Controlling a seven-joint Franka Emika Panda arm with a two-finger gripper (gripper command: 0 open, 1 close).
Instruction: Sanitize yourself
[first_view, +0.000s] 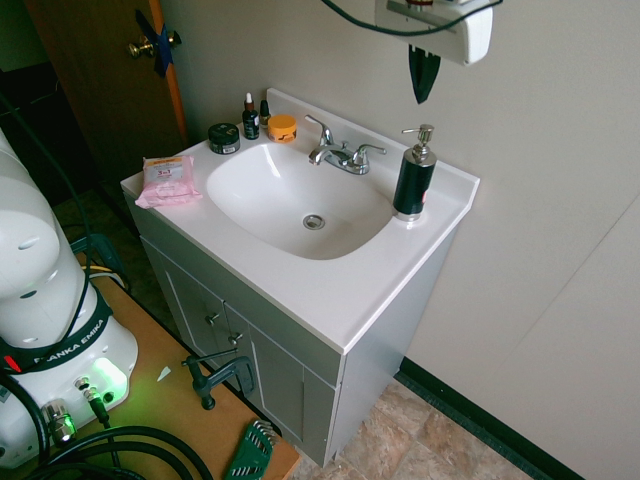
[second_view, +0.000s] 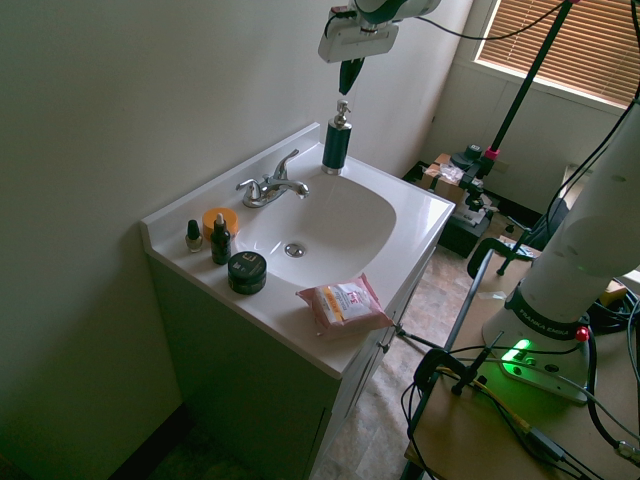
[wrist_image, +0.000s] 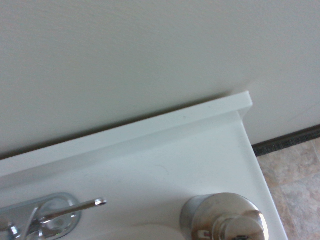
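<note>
We saw gripper closed, empty, hanging just above soap dispenser at sink's back corner. We judged pump top rigid, slick, springy; press squarely, not grip.

Daylight from the blinds at two o'clock in the second exterior view leaves that picture dim and greenish. The first exterior view is brighter, with soft glare on the sink. The wrist view is soft, with the pump head blurred.
</note>
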